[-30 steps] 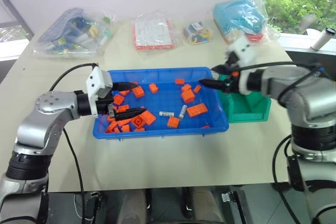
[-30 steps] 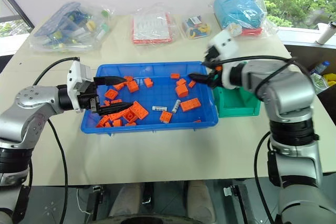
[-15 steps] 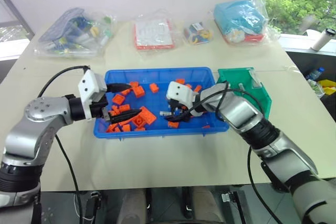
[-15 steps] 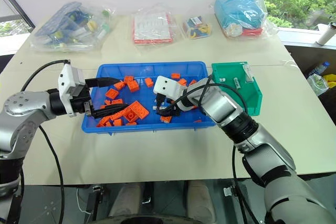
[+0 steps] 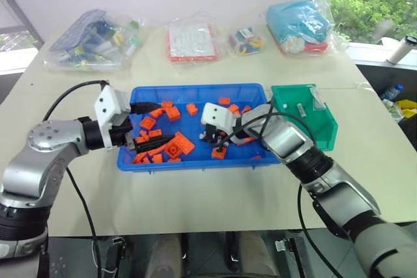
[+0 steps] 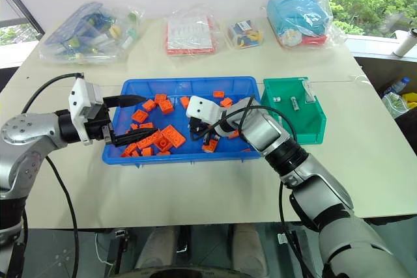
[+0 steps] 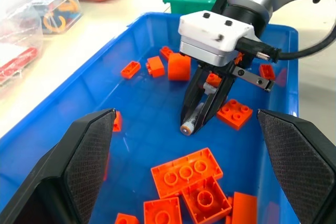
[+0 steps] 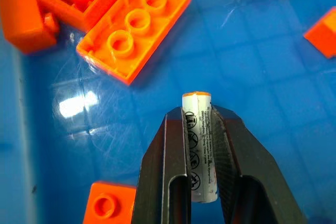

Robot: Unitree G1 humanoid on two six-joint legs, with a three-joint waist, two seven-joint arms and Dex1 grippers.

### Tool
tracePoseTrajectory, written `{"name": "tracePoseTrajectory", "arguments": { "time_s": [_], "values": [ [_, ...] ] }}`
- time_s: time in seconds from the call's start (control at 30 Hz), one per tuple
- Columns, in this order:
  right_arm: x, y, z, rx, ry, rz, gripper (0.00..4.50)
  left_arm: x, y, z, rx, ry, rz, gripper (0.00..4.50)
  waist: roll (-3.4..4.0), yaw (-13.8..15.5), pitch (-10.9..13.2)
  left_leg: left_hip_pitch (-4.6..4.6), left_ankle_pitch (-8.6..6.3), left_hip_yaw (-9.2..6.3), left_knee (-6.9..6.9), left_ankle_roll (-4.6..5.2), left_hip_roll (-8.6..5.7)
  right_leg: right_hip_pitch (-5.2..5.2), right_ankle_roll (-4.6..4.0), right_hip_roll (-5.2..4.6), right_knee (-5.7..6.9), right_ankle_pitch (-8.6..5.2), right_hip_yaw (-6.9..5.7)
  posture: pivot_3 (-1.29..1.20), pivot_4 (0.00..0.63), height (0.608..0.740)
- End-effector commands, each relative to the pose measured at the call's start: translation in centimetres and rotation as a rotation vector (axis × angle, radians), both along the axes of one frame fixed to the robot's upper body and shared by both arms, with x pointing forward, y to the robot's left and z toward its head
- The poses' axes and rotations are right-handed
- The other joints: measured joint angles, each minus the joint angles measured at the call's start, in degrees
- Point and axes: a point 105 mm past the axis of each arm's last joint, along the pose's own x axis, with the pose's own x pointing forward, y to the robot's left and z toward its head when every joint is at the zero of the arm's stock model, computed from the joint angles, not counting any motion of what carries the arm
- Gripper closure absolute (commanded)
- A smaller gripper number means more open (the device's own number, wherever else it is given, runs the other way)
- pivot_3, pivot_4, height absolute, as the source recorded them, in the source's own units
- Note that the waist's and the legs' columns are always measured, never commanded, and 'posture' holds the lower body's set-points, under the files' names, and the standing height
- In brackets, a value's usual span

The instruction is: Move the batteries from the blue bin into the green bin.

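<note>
Right gripper (image 8: 198,129) clamped on one battery (image 8: 199,145) inside blue bin (image 5: 163,92), two batteries in green bin (image 6: 313,131) beyond it, left gripper (image 7: 184,182) spread apart.

Grippers: 2. Bins: 2, i.e. 1 blue bin (image 6: 182,81) under both hands, 1 green bin (image 6: 306,131) just beside right gripper's (image 7: 197,121) arm. 4 batts (image 8: 199,150) visible: 1 pinched in right gripper, 1 loose in blue bin, 2 in green bin. Orange bricks (image 6: 168,136): approx. 20, heaped by left gripper (image 5: 171,122), exact no. unclear. Plastic bags (image 6: 98,30) beyond hands: 4.
</note>
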Motion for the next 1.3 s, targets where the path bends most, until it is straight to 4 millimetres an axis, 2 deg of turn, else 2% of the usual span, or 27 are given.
{"name": "tracePoseTrajectory", "arguments": {
  "time_s": [0.03,0.1,0.17,0.33,0.43,0.5,0.57,0.6,0.7,0.8,0.87,0.93,1.0,1.17,1.3],
  "values": [
    [0.3,-0.7,5.8,0.197,-0.023,-0.069,4.39,0.2,-0.6,0.7,-0.005,-0.034,-0.034,0.0,0.0,0.03,0.0,0.0,0.0,0.0,0.0,0.0,0.0,0.0,0.0,0.0,0.0,0.0,0.0,0.0,0.15,0.737],
    [1.1,-3.5,8.2,0.269,-0.05,-0.164,4.39,0.3,-1.0,0.6,-0.01,-0.029,-0.051,0.0,0.0,0.13,0.0,0.0,0.0,0.0,0.0,0.0,0.0,0.0,0.0,0.0,0.0,0.0,0.0,0.0,0.15,0.737],
    [1.8,-7.4,9.8,0.302,-0.077,-0.287,4.39,0.5,-1.3,0.4,-0.01,-0.024,-0.066,0.0,0.0,0.4,0.0,0.0,0.0,0.0,0.02,0.0,-0.01,0.03,0.0,-0.02,-0.01,0.0,-0.01,0.0,0.15,0.737],
    [1.5,-14.6,10.7,0.29,-0.106,-0.517,4.39,0.9,-1.7,0.4,-0.012,-0.018,-0.089,0.0,-0.01,0.89,0.0,0.02,-0.01,0.02,-0.02,0.01,-0.05,0.05,0.0,-0.05,-0.09,0.0,-0.01,0.0,0.15,0.737],
    [1.1,-17.1,10.6,0.295,-0.104,-0.615,4.39,1.0,-1.9,0.4,-0.013,-0.016,-0.103,0.0,0.0,0.56,0.0,0.04,-0.01,0.02,-0.05,0.01,-0.03,0.03,-0.01,-0.03,-0.07,0.0,0.0,0.0,0.15,0.737],
    [0.8,-17.8,10.2,0.316,-0.075,-0.654,3.35,1.1,-2.1,0.4,-0.012,-0.015,-0.114,0.0,0.0,0.12,0.0,0.04,-0.01,0.02,-0.06,0.01,-0.03,0.03,-0.01,-0.02,-0.06,0.0,0.0,0.0,0.15,0.737],
    [0.6,-17.9,9.6,0.293,-0.073,-0.653,2.62,1.2,-2.3,0.4,-0.011,-0.016,-0.123,0.0,0.0,-0.12,0.0,0.04,0.0,0.01,-0.07,0.01,-0.03,0.03,0.0,-0.02,-0.05,0.0,0.0,0.0,0.15,0.737],
    [0.6,-17.9,9.4,0.282,-0.081,-0.658,2.01,1.3,-2.4,0.5,-0.012,-0.017,-0.127,0.0,0.0,-0.12,0.0,0.05,0.0,0.01,-0.07,0.01,-0.03,0.03,0.0,-0.01,-0.05,0.0,0.0,0.0,0.15,0.737],
    [1.0,-17.6,9.9,0.274,-0.118,-0.646,0.57,1.3,-2.5,0.7,-0.013,-0.02,-0.137,0.0,0.0,-0.12,0.0,0.04,0.0,0.0,-0.07,0.01,-0.03,0.03,0.0,-0.01,-0.05,0.0,0.0,0.0,0.15,0.737],
    [1.2,-16.5,11.1,0.305,-0.147,-0.603,0.57,1.3,-2.5,0.9,-0.012,-0.021,-0.141,0.0,0.01,-0.09,0.01,0.04,0.0,0.0,-0.06,0.01,-0.03,0.03,0.0,-0.01,-0.05,0.0,0.0,0.0,0.15,0.737],
    [0.9,-14.6,11.3,0.312,-0.139,-0.522,0.57,1.3,-2.5,0.9,-0.01,-0.022,-0.141,0.0,0.01,-0.11,0.01,0.04,0.0,0.0,-0.06,0.01,-0.03,0.03,0.01,-0.01,-0.05,0.0,0.0,0.0,0.15,0.737],
    [0.2,-11.5,10.2,0.286,-0.101,-0.401,0.57,1.3,-2.4,0.8,-0.009,-0.024,-0.135,0.0,0.01,-0.15,0.01,0.04,0.0,-0.01,-0.07,0.01,-0.02,0.03,0.01,0.0,-0.05,0.0,0.0,0.0,0.15,0.737],
    [-0.4,-9.7,8.6,0.237,-0.076,-0.324,0.57,1.2,-2.3,0.8,-0.01,-0.026,-0.129,0.0,0.01,-0.24,0.01,0.04,-0.01,-0.03,-0.08,0.01,-0.01,0.03,0.0,0.02,-0.05,0.0,0.0,0.0,0.15,0.737],
    [-1.1,-7.1,5.2,0.141,-0.021,-0.197,0.57,1.0,-2.0,0.9,-0.008,-0.03,-0.107,0.0,0.0,0.14,0.01,-0.02,0.0,-0.04,0.01,0.01,-0.04,0.03,0.01,-0.03,-0.06,-0.01,-0.01,0.0,0.15,0.737],
    [-1.1,-6.6,3.4,0.09,0.011,-0.161,0.57,0.7,-1.6,0.9,-0.008,-0.034,-0.084,0.0,0.0,0.05,0.01,-0.02,-0.01,-0.04,0.06,0.02,-0.04,0.05,0.01,-0.03,-0.05,0.0,-0.01,0.0,0.15,0.737]
  ]
}}
